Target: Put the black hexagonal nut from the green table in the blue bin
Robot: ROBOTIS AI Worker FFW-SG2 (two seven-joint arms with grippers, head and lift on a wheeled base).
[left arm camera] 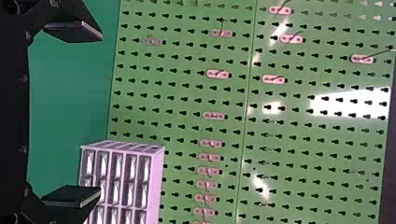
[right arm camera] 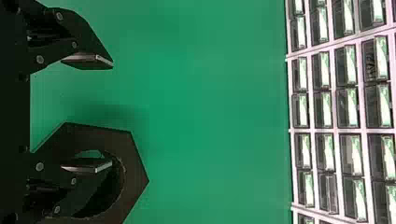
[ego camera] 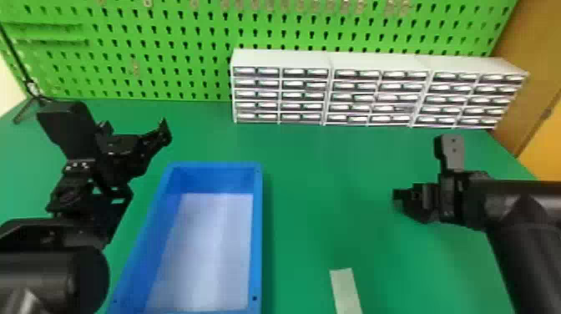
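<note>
The nut is seen against the table at the right gripper, and its hole is partly covered by one finger; whether that finger is dipped into the hole or only held above it cannot be told. The right fingers are parted, and nothing is seen pinched between them. By its dark, thick-looking ring, the nut can be judged stiff and not easily broken, perhaps light for its breadth if it is plastic, heavier if metal. If its sides are smooth, it may be turned or let slip by a grip on the corners, so it is best taken squarely by two opposite flats, or by the ring's wall with one finger in the hole. Its outline is six-sided and straight-edged, its hole round. The table is smooth, flat and green, and a pale, straight-edged strip is laid on it. The bin is shaped as a blue oblong tray with raised walls and a pale floor. By its far left corner the left gripper is held, its fingers spread and unladen. Behind, boxy white drawers are backed by a green, slotted pegboard.
</note>
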